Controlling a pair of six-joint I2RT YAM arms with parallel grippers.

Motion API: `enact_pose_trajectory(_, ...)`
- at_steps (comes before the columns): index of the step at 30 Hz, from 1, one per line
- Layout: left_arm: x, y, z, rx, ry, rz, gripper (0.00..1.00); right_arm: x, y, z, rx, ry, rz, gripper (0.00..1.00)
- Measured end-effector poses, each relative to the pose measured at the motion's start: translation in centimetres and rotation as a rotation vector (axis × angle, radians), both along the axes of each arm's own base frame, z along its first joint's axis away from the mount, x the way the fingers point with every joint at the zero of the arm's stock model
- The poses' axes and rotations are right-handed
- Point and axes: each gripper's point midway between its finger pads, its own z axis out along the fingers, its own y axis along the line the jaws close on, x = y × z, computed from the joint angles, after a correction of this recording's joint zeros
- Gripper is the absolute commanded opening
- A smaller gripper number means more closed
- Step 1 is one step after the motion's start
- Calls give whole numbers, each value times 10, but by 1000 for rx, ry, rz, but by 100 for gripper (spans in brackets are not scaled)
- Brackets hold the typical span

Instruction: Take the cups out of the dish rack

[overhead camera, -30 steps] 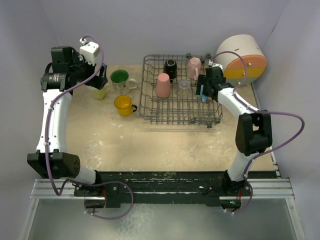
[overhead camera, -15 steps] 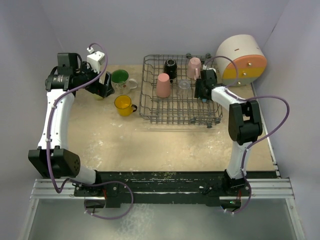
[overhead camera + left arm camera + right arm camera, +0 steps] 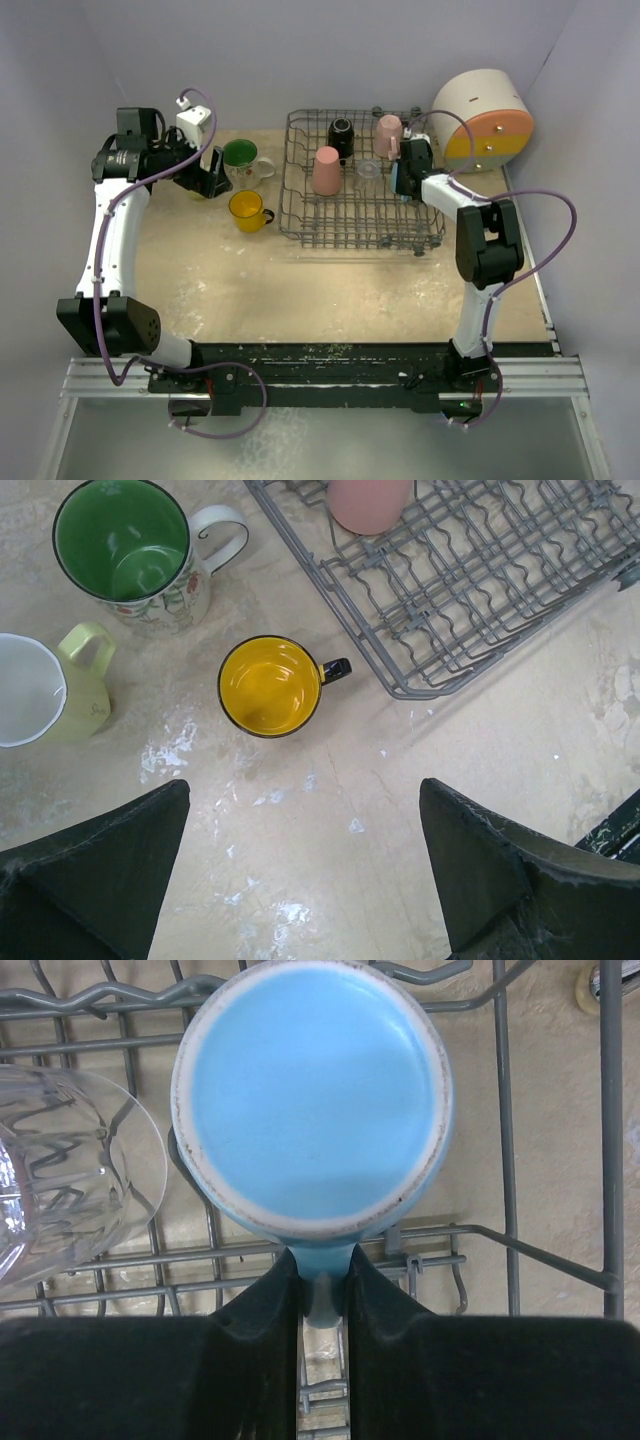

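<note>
The grey wire dish rack [image 3: 350, 225] holds a salmon tumbler [image 3: 326, 170], a black mug [image 3: 341, 135], a pink mug [image 3: 388, 132] and a clear glass [image 3: 368, 169]. My right gripper [image 3: 322, 1275] is shut on the handle of an upside-down light blue cup [image 3: 312, 1100] at the rack's right side, beside the clear glass [image 3: 60, 1170]. Left of the rack [image 3: 450, 600], three cups stand on the table: green-inside [image 3: 125, 545], pale yellow-green [image 3: 45, 690] and yellow-orange [image 3: 270, 685]. My left gripper [image 3: 303, 800] hovers open above them, holding nothing.
A round cream, orange and yellow drawer box [image 3: 482, 108] stands at the back right, close behind the right arm. Purple walls enclose the table on three sides. The table top shows white scuffs.
The right jaws have closed on the light blue cup's handle. The left gripper came a little lower over the cups and is still moving slowly.
</note>
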Motion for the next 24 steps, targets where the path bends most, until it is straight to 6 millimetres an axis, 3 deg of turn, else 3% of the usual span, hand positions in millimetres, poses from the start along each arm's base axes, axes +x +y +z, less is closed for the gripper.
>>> enact_pose_trajectory(3,-2,-1,0,-5,6,-8,99,-1,0,1,-2,-12,3,0)
enact_pose_trajectory(9,-5,-4,-2,-5,7,-40,99,-9,4,20,-15,-47,11,0)
enact_pose_trajectory(12,-7,-6,-4,-2,2,-63,99,-16,8,47,-25,-89,19,0)
enact_pose_trajectory(17,-16,-12,-11,-11,10,-122,99,-28,24,109,-4,-203,52,0)
enact_pose_trajectory(20,-26,-16,-18,-14,10,-166,99,-41,45,142,61,-255,106,0)
enact_pose_trajectory(24,-36,-24,-21,0,-21,-240,99,-62,78,168,218,-265,208,0)
